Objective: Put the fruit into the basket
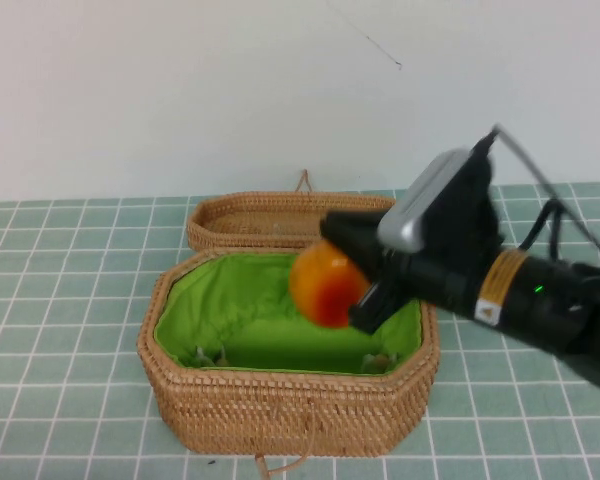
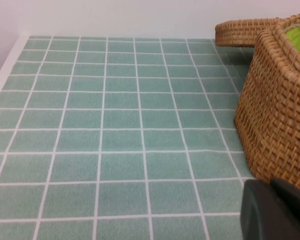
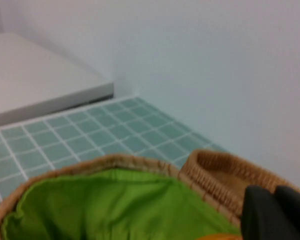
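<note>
The orange-yellow fruit (image 1: 325,284) with a red blush is held in my right gripper (image 1: 352,278), above the right part of the open basket (image 1: 280,405). The basket is tan wicker with bright green lining (image 1: 260,320); its lid (image 1: 280,218) lies open behind it. In the right wrist view a sliver of the fruit (image 3: 220,236) shows by the dark fingers (image 3: 262,215), over the green lining (image 3: 105,205). My left gripper (image 2: 275,210) is off in front, short of the basket, which is at the right of its view; it is out of the high view.
The table is covered in green tiles with white grout (image 1: 70,300). A white wall (image 1: 180,90) stands behind the basket. A thin cable (image 1: 540,180) runs from the right arm. A loop handle (image 1: 280,465) hangs at the basket's front.
</note>
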